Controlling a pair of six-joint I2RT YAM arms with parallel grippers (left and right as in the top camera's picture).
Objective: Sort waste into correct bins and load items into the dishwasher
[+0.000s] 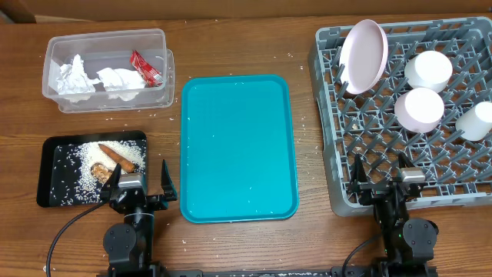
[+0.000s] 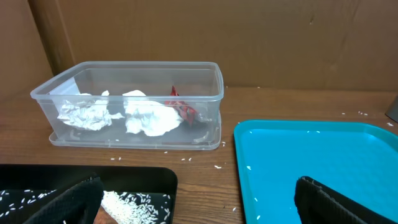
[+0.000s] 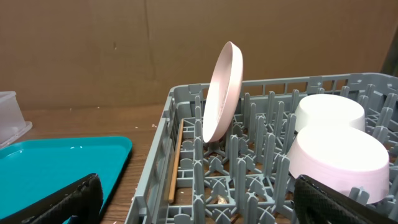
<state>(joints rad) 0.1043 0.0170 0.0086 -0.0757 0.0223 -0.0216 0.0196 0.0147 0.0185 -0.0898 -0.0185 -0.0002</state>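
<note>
The clear tub (image 1: 52,54) at the back left holds two crumpled white napkins (image 1: 73,77) and a red-and-white wrapper (image 1: 146,68); it also shows in the left wrist view (image 2: 211,78). The black tray (image 1: 54,181) holds rice (image 1: 127,154), a carrot piece (image 1: 115,157) and a brown lump (image 1: 98,171). The grey dish rack (image 1: 327,115) holds an upright pale pink plate (image 1: 364,55), two upturned bowls (image 1: 428,69) (image 1: 419,108) and a cup (image 1: 477,121). A chopstick (image 3: 176,162) lies inside its left wall. My left gripper (image 1: 140,185) is open between the black tray and the teal tray. My right gripper (image 1: 382,181) is open over the rack's front edge.
A teal serving tray (image 1: 238,146) lies in the middle of the wooden table, with a few rice grains on it. Loose rice grains are scattered on the table around the tub and trays. A brown cardboard wall stands behind the table.
</note>
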